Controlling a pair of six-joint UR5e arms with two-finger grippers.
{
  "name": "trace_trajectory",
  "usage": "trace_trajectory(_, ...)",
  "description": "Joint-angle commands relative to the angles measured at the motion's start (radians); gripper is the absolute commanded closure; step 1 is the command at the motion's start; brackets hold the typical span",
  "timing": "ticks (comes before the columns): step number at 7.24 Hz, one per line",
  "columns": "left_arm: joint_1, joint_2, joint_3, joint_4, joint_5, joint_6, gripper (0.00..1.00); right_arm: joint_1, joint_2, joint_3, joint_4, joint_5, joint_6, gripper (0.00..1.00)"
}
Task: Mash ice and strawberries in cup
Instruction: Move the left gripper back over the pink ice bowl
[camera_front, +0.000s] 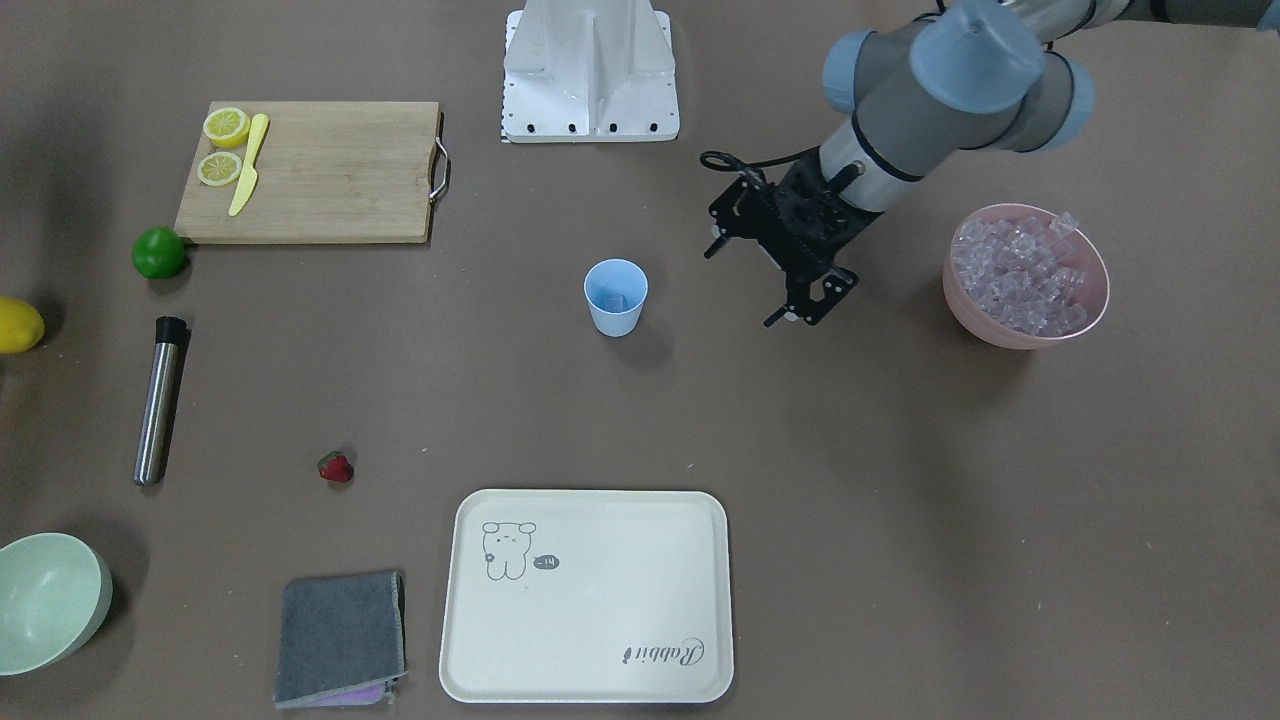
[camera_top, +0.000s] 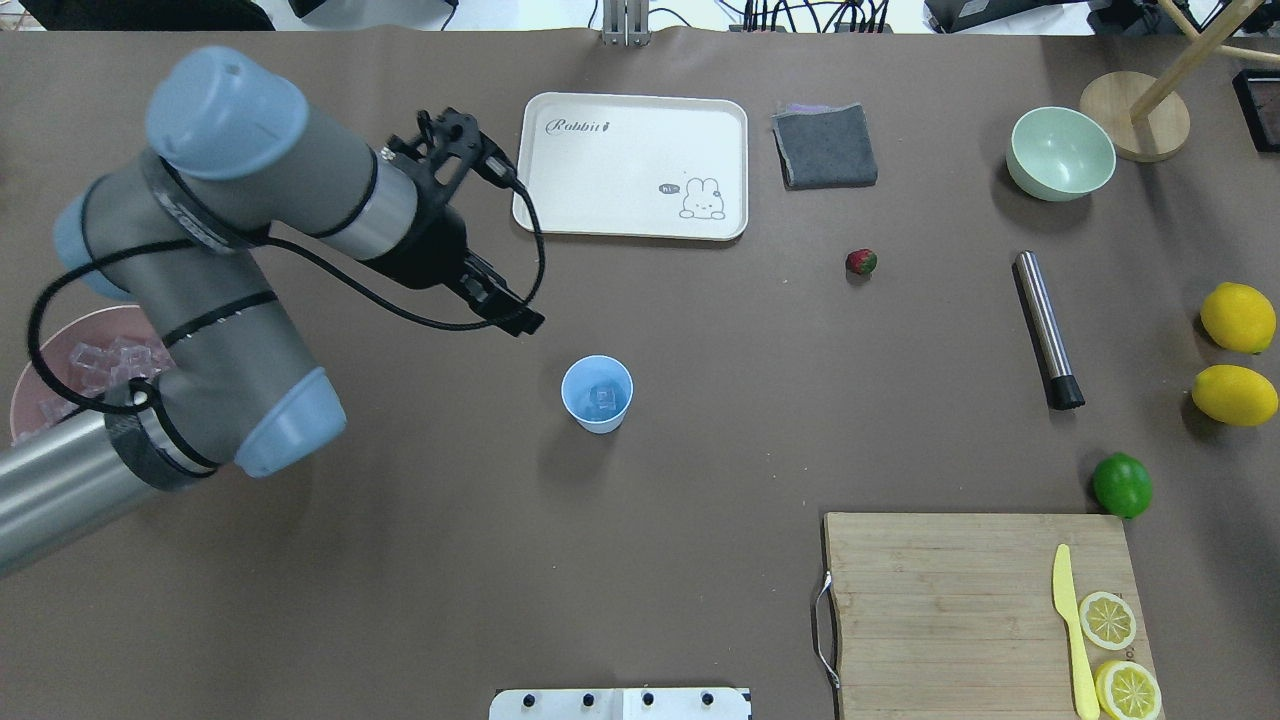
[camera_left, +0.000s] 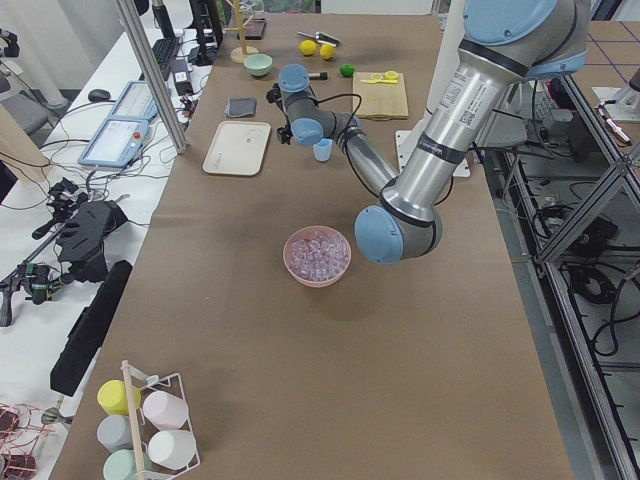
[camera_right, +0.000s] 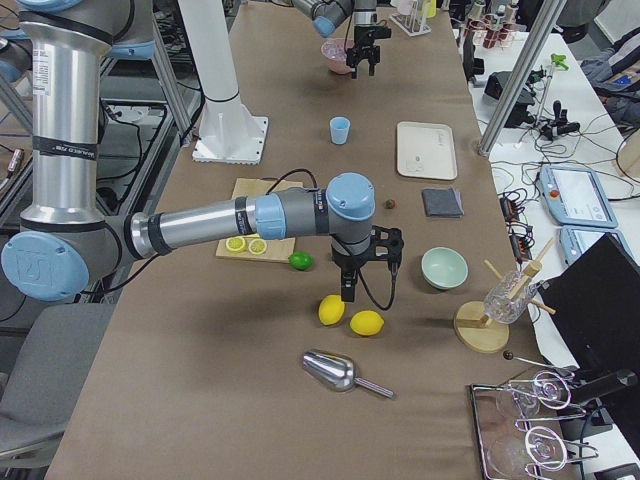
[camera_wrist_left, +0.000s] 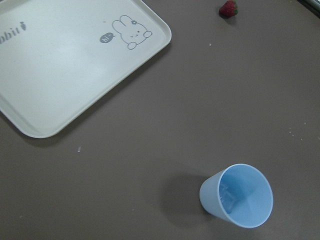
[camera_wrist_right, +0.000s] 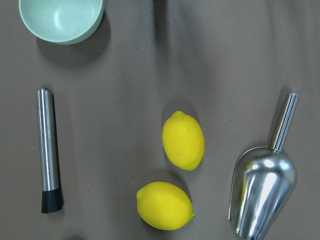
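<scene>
Left fingers (camera_front: 805, 305) hang spread and empty over bare surface (camera_front: 850, 450), open room all round. Just beside them the cup (camera_front: 615, 297) holds ice (camera_top: 602, 398); the pink bowl (camera_front: 1020, 335) is heaped with more; the strawberry (camera_front: 336, 467) lies well beyond the cup. Right fingers (camera_right: 347, 292): wide open.

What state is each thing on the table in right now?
cup: upright, ice inside.
strawberry: whole, lying outside cup.
pink bowl: full of ice.
green bowl: upright, empty.
tray: empty.
muddler: lying flat.
left gripper: raised near cup, jaws open.
</scene>
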Motion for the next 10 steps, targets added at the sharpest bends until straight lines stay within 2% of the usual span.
trace_trajectory(1, -0.094, 0.083, -0.015, 0.000, -0.041, 0.154, 0.04, 0.000, -0.003, -0.007, -0.001, 0.003, 0.000, 0.00)
trace_trajectory(2, -0.123, 0.116, -0.023, 0.000, -0.062, 0.206, 0.04, 0.000, -0.003, -0.005, 0.000, 0.003, 0.000, 0.00)
trace_trajectory(7, -0.295, 0.414, -0.041, -0.001, -0.099, 0.657, 0.04, 0.000, -0.003, -0.002, 0.000, 0.003, 0.000, 0.00)
trace_trajectory(10, -0.318, 0.533, -0.046, -0.010, -0.088, 0.738, 0.04, 0.000, -0.003, 0.001, 0.002, 0.002, -0.003, 0.00)
